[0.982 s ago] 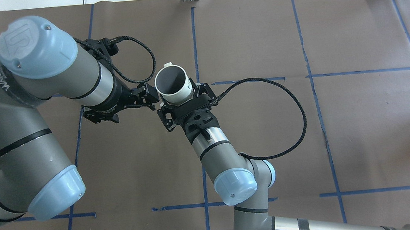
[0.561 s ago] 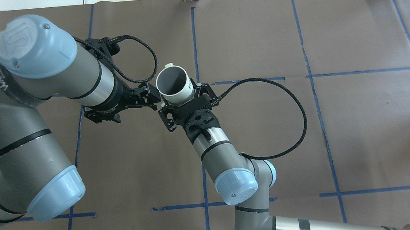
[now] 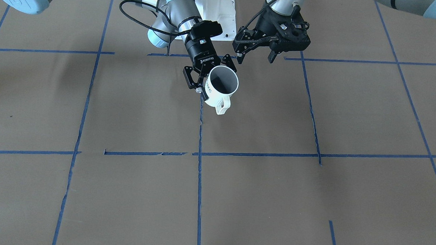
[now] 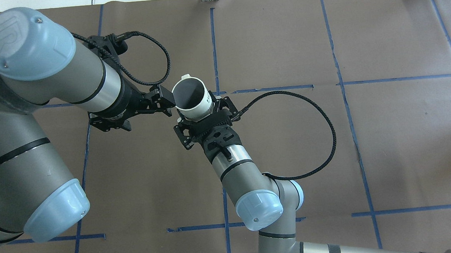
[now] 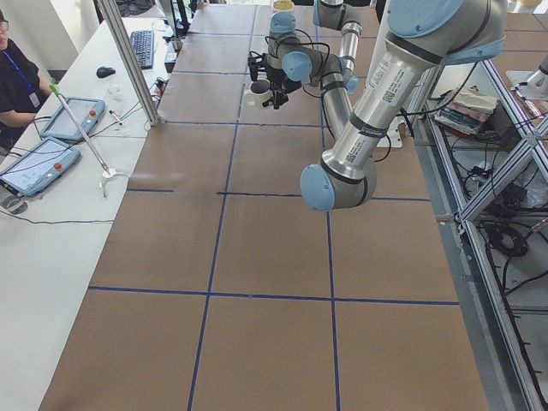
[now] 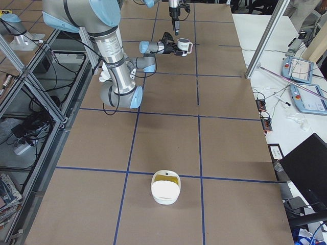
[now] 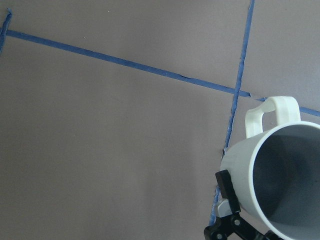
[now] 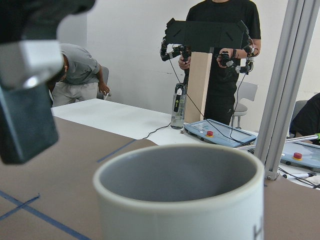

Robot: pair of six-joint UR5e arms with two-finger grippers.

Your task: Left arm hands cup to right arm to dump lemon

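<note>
The white cup (image 3: 219, 91) is held in the air, mouth up and handle pointing away from the robot. My right gripper (image 3: 209, 79), lettered ROBOTIQ, is shut on its side wall. In the overhead view the cup (image 4: 190, 95) sits just beyond the right gripper (image 4: 202, 114). My left gripper (image 3: 255, 58), black and open-framed, is open and empty, close beside the cup but apart from it. It shows at the cup's left in the overhead view (image 4: 167, 103). The cup's grey inside shows in the wrist views (image 7: 285, 190) (image 8: 180, 200). No lemon shows in the cup.
The brown table (image 3: 273, 195) carries blue tape lines. A white bowl (image 6: 165, 191) with a yellowish inside stands far off toward the table's end on my right. Operators, tablets and a metal post (image 8: 285, 85) stand beyond the far table edge.
My left arm has barely moved, its gripper still beside the cup. The cup stays in my right gripper, almost unmoved.
</note>
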